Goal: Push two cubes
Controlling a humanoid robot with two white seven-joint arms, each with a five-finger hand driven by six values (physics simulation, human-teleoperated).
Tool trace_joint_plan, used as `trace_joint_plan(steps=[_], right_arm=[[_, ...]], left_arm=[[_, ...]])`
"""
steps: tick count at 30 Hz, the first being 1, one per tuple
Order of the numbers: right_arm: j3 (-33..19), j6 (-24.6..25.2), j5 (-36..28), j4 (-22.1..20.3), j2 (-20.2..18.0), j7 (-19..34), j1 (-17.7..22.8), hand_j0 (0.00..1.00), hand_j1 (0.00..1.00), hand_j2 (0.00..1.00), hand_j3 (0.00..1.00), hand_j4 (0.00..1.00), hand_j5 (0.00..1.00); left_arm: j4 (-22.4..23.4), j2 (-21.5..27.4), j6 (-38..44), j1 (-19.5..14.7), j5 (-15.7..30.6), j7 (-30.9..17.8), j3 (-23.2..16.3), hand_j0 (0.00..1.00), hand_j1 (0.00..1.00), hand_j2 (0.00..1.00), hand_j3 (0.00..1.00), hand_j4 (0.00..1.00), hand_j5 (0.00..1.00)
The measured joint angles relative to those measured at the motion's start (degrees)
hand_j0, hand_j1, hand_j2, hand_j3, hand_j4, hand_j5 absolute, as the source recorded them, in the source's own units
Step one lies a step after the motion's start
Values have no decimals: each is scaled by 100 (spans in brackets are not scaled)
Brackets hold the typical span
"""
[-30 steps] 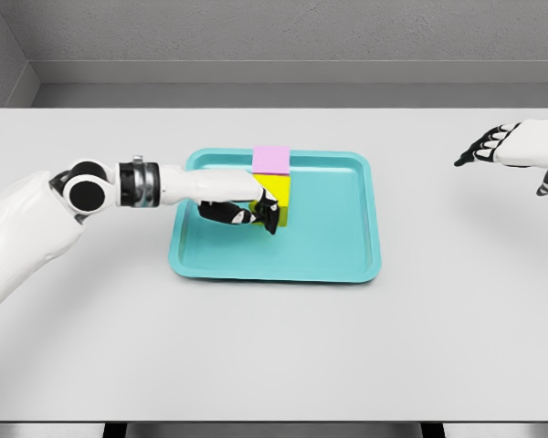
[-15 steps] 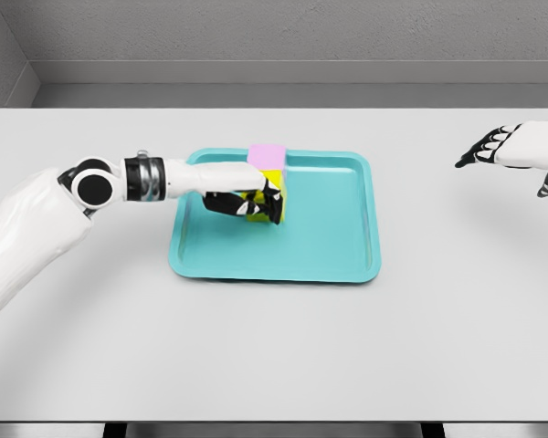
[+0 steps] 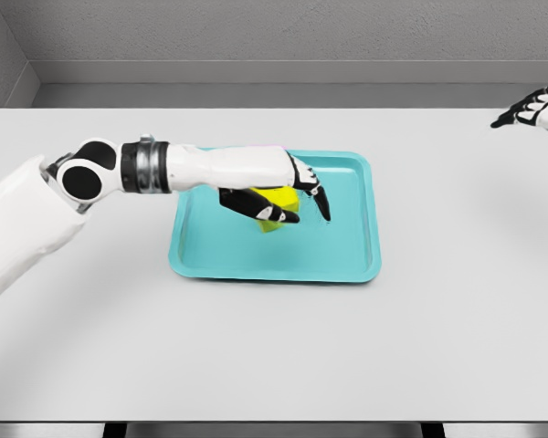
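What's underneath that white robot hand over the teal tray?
Under the left hand a yellow cube shows, sitting in the teal tray. The forearm covers the spot behind it, so whether a second cube sits there cannot be seen.

You get bright, even, diffuse light with no glare. The render is sharp edge to edge, undistorted. Only faint soft shadows sit under the tray (image 3: 365, 270).
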Motion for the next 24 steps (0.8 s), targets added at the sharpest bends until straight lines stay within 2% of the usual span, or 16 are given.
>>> trace_joint_plan(steps=[2,3,4,7,9,10,11,13,14,15,17,19,24], right_arm=[[-116,-1,-1,17,-71,0,219,100,100,100,100,100,100],[-153,-7,15,27,-94,1,718,100,100,100,100,100,100],[-191,-6,11,65,-104,1,844,100,100,100,100,100,100],[-608,-3,8,118,-135,1,861,100,100,100,100,100,100],[-857,0,7,110,-162,0,914,100,100,100,100,100,100],[-931,-1,9,75,-168,0,993,100,100,100,100,100,100],[-980,-1,9,17,-159,0,1028,100,100,100,100,100,100],[-1031,-1,14,-235,-54,0,1028,100,100,100,100,100,100],[-1046,-1,15,-409,17,0,1019,100,100,100,100,100,100],[-1055,1,10,-555,95,0,1019,100,100,100,100,100,100],[-1067,1,8,-739,229,0,1002,100,100,100,100,100,100],[-1071,2,5,-833,328,0,967,100,100,100,100,100,100],[-1074,1,10,-914,464,0,967,100,100,100,100,100,100]], left_arm=[[-29,245,1,0,70,0,214,100,100,100,100,100,100],[-28,368,0,0,89,0,308,100,100,100,100,100,100],[39,488,1,0,110,0,383,100,100,100,100,100,100],[756,572,1,88,-47,0,473,100,100,100,100,100,100],[918,504,0,132,-293,0,325,100,100,100,100,100,100],[829,456,-2,158,-382,-1,235,100,100,100,100,100,100],[637,432,-4,193,-441,-1,167,95,95,95,95,95,95],[122,434,-2,220,-500,-1,49,48,48,48,48,48,48],[-142,453,-2,220,-521,-1,-20,34,34,34,34,34,34],[-367,489,-2,220,-532,0,-70,24,24,24,24,24,24],[-524,545,2,385,-629,0,-175,17,17,17,17,17,17],[-256,482,-2,475,-895,-1,-315,16,16,16,16,16,16],[459,-62,-2,545,-1591,0,-453,14,14,14,14,14,14]])
